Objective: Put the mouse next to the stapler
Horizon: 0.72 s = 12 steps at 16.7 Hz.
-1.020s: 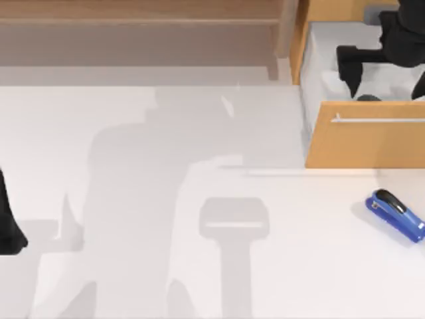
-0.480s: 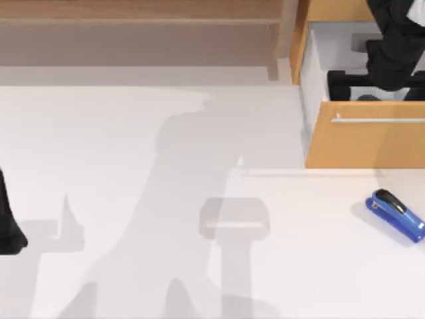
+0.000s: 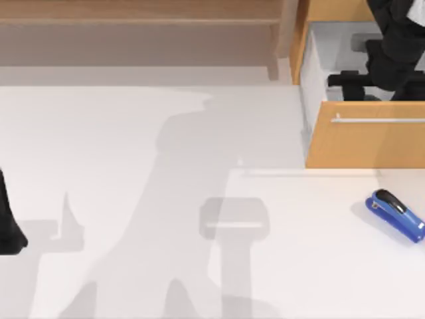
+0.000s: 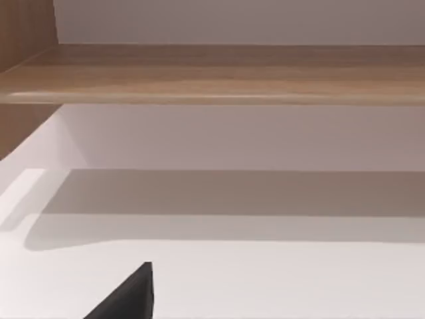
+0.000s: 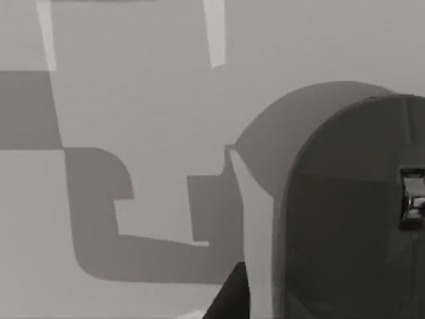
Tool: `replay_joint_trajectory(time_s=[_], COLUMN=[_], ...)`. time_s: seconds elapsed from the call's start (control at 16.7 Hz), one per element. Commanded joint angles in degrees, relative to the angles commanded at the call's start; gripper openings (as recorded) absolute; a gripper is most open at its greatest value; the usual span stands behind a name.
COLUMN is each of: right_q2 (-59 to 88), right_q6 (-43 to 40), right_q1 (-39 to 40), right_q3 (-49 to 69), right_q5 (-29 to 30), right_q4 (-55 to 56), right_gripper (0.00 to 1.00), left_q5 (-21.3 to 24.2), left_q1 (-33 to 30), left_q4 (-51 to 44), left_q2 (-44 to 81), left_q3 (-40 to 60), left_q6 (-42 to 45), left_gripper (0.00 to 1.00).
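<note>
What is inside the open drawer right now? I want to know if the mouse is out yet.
Inside the drawer the right tool reaches down over the mouse, seen close up from the right wrist. Whether it grips it is hidden. The stapler lies outside on the table.

- The right arm (image 3: 392,50) reached in from the far right corner, its wrist angled downward and the right gripper (image 3: 362,83) held low beneath it.
- The left arm (image 3: 8,222) sat parked at the left edge.

Bright even light, soft arm shadows
</note>
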Motion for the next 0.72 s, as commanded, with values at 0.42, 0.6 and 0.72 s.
replay_joint_trajectory(time_s=[0.42, 0.6, 0.72], right_q2=[0.00, 0.00, 0.00], right_q6=[0.00, 0.00, 0.00], right_q1=[0.00, 0.00, 0.00], right_q3=[0.00, 0.00, 0.00], right_q5=[0.00, 0.00, 0.00], right_q4=[0.00, 0.00, 0.00], right_gripper=[0.00, 0.00, 0.00], left_q5=[0.00, 0.00, 0.00], left_q1=[0.00, 0.00, 0.00], left_q4=[0.00, 0.00, 0.00], left_q2=[0.00, 0.00, 0.00], left_q3=[0.00, 0.00, 0.00], left_q6=[0.00, 0.00, 0.00], left_gripper=[1.00, 1.00, 1.00])
